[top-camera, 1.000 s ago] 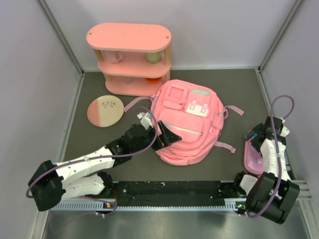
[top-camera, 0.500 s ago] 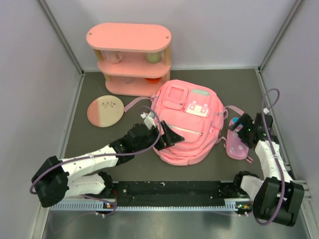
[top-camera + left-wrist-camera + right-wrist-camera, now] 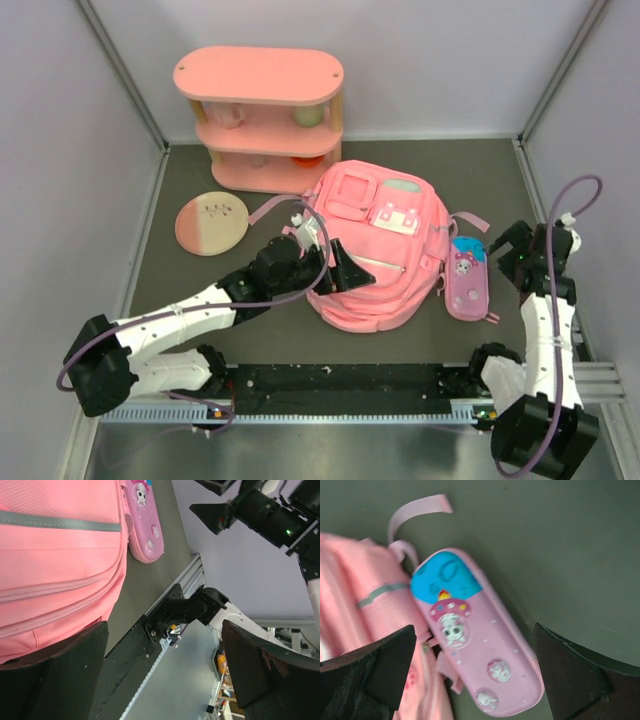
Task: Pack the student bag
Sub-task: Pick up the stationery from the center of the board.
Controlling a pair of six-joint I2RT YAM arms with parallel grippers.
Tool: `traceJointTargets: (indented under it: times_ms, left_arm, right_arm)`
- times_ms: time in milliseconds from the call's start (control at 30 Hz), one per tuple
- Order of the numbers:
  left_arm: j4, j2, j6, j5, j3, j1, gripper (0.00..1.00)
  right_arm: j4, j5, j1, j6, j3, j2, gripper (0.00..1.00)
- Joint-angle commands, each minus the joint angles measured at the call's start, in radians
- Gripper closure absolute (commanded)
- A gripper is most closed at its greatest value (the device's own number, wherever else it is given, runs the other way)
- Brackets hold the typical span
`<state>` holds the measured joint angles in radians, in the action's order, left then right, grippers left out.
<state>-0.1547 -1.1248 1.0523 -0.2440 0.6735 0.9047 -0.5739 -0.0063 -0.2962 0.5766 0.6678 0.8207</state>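
Central on the table [image 3: 190,285] lies the bag [image 3: 385,245], left gripper [image 3: 346,271] spread against its near-left side, right gripper [image 3: 518,248] spread nearer the right edge.

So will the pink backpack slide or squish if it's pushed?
Probably squish first: the student bag is soft fabric that looks puffy and creased along its zips, so it would likely dent before sliding. Lifted by one spot, it would probably sag, its loose straps dangling. It lies flat and wide, so it seems unlikely to roll or tip.
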Motion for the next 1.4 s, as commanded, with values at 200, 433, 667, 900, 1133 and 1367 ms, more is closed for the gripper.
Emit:
traceJointTargets:
  times_ms: [200,433,667,900,1133,1367]
  left_arm:
    - [0.089,0.033,-0.130,-0.078,0.002,-0.001,0.01]
    - [0.084,0.097,-0.106,-0.044,-0.080,-0.001,0.01]
    - [0.101,0.092,-0.135,-0.040,-0.066,-0.001,0.01]
    - [0.083,0.065,-0.120,-0.031,-0.045,-0.001,0.01]
    - [0.066,0.040,-0.110,-0.046,-0.040,-0.001,0.01]
    - [0.067,0.045,-0.103,-0.044,-0.052,-0.001,0.01]
  right_arm:
    - [0.239,-0.239,-0.084,-0.044,-0.171,0.231,0.01]
    - [0.319,-0.345,-0.084,-0.058,-0.231,0.267,0.01]
    - [0.371,-0.536,-0.084,-0.024,-0.275,0.264,0.06]
    - [0.381,-0.621,-0.086,-0.006,-0.280,0.124,0.30]
    - [0.422,-0.597,-0.084,0.006,-0.306,0.058,0.40]
    - [0.431,-0.612,-0.081,-0.023,-0.313,0.179,0.37]
